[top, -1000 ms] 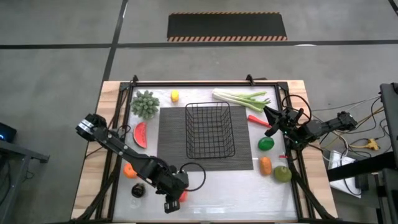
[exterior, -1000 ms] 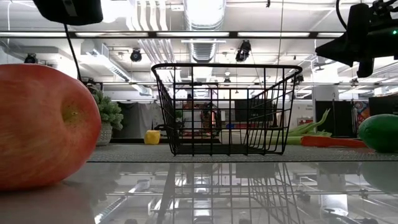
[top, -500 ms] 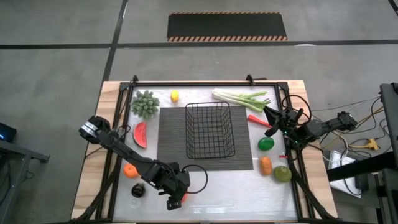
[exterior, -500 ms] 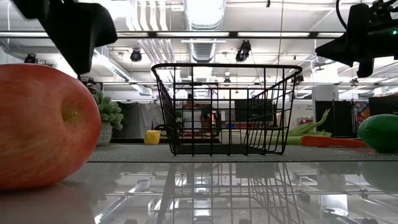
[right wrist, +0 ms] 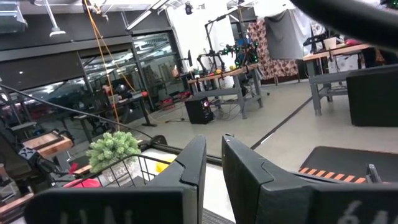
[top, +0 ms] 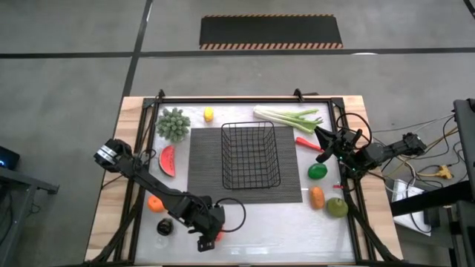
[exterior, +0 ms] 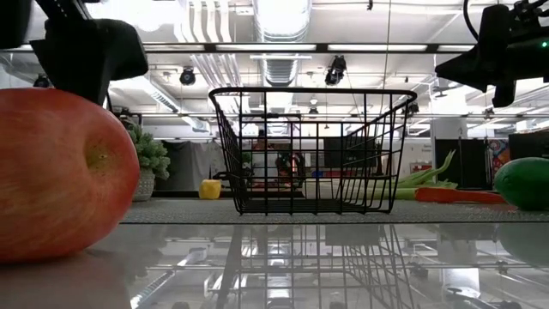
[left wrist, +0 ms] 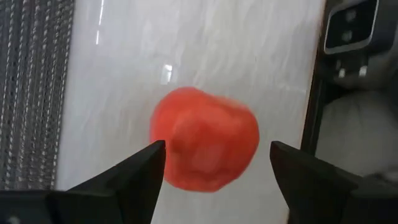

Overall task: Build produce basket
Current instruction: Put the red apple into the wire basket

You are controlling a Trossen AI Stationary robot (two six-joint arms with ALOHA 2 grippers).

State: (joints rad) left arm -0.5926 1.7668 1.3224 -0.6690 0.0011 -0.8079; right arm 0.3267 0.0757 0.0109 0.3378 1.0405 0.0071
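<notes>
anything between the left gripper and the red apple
Nothing. In the left wrist view the left gripper hangs open right over the red apple, one finger on each side, with only bare white table showing around it.

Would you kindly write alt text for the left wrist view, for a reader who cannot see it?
A red round fruit lies on the pale glossy table, framed between the two open dark fingers of the left hand poised above it. The dark ribbed mat runs along one edge.

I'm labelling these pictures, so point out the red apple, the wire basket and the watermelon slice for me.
red apple (left wrist: pixel 205 140): left wrist view, middle of its skin.
wire basket (top: pixel 250 126): high view, far rim.
watermelon slice (top: pixel 168 160): high view, red flesh.
</notes>
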